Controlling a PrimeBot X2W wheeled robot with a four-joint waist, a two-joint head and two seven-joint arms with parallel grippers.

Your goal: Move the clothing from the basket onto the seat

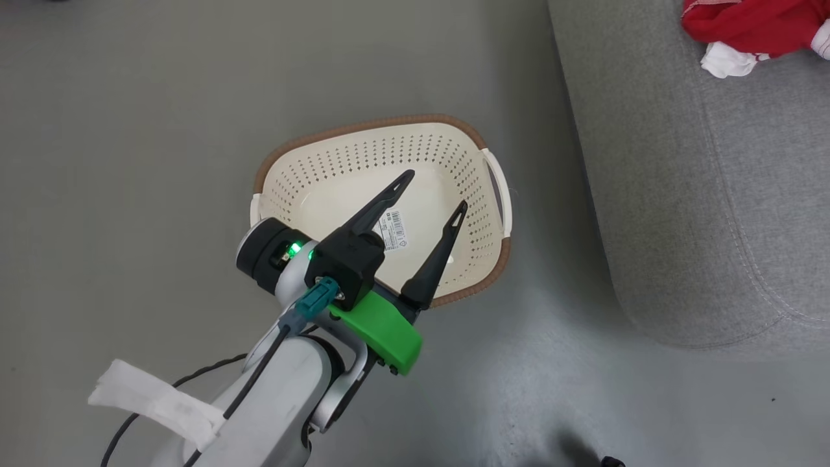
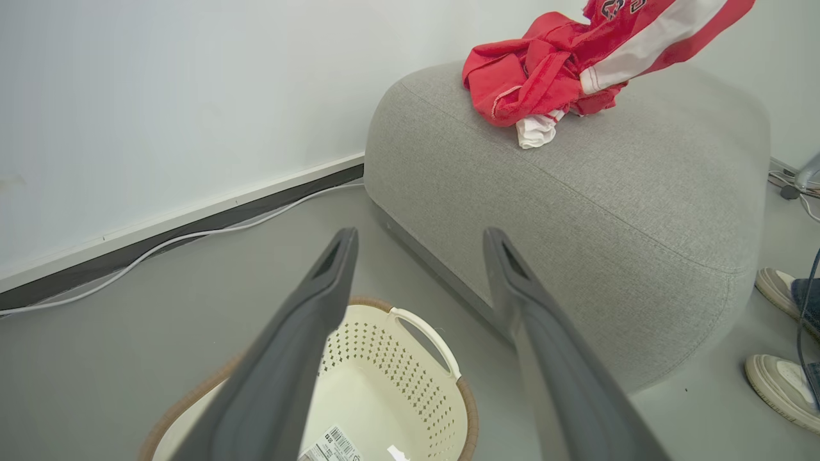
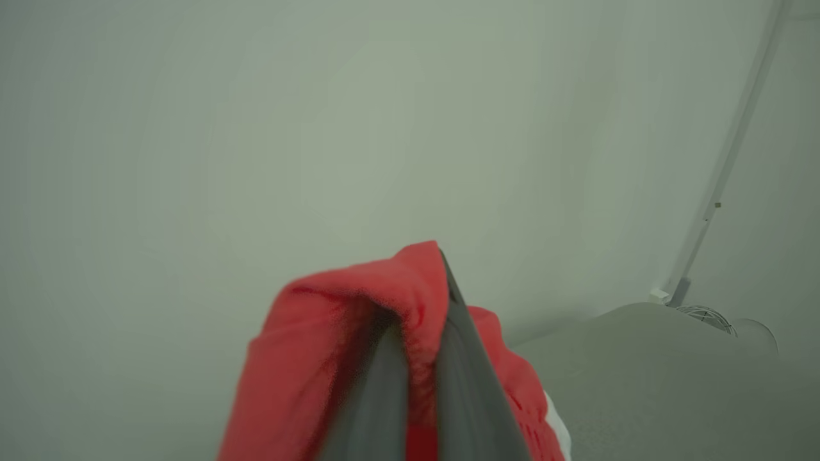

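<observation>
Clothing (image 2: pixel 544 83) lies bunched on the seat (image 2: pixel 576 224), and your right fingers (image 3: pixel 471 378) are pinched shut on a red fold of it. Your left fingers (image 1: pixel 382 204) spread wide, empty, over the basket (image 1: pixel 337 168). It's likely light and limp: grip bunched folds, expect trailing.

Red clothing (image 2: pixel 532 83) lies crumpled on the grey seat (image 2: pixel 608 211); the cream basket (image 1: pixel 350 162) stands empty beside it.

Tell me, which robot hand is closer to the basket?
The left. The left gripper hangs open right above the basket. The right gripper is away from it, shut on red clothing up by the seat.
</observation>
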